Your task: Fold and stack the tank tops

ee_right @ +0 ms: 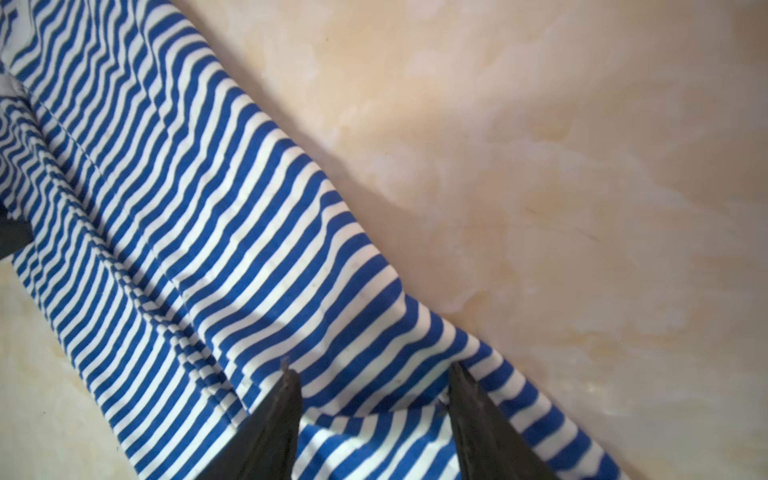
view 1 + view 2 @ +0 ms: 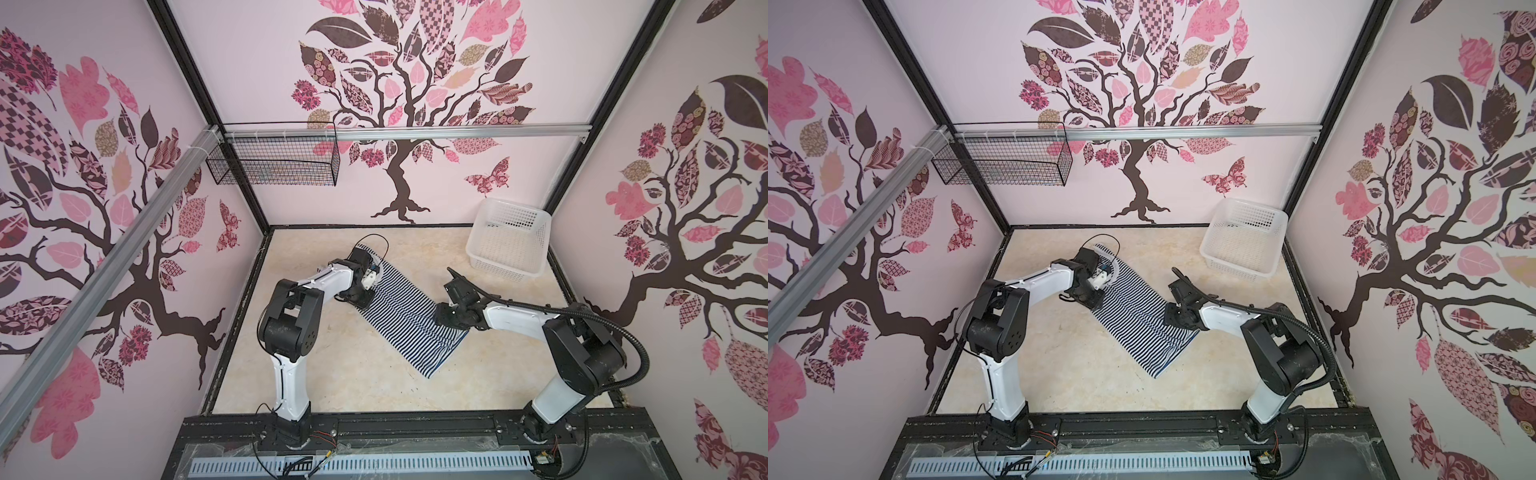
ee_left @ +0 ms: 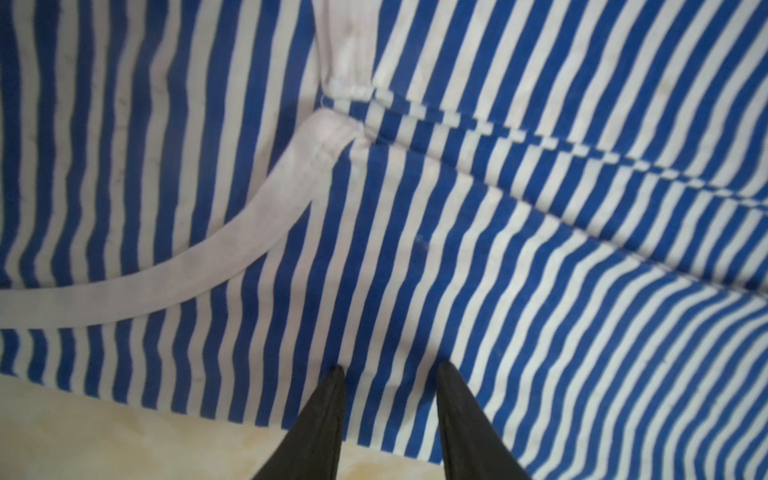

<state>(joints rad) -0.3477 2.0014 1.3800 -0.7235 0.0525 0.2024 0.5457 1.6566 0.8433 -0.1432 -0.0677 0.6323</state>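
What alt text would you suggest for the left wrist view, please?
A blue-and-white striped tank top fills nearly the whole view, a white trim band curving across it. The left hand holds its two dark fingers apart over the cloth near its edge, beside a strip of pale table.

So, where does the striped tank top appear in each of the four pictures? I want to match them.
Top view: tank top lies as a diagonal strip at mid-table.
Top view: tank top, same diagonal strip, mid-table.
Left wrist: tank top fills nearly the whole picture, its white trim curving across.
Right wrist: tank top runs as a diagonal band, bare surface beside it.
Shared landmark: the beige table bordering it.
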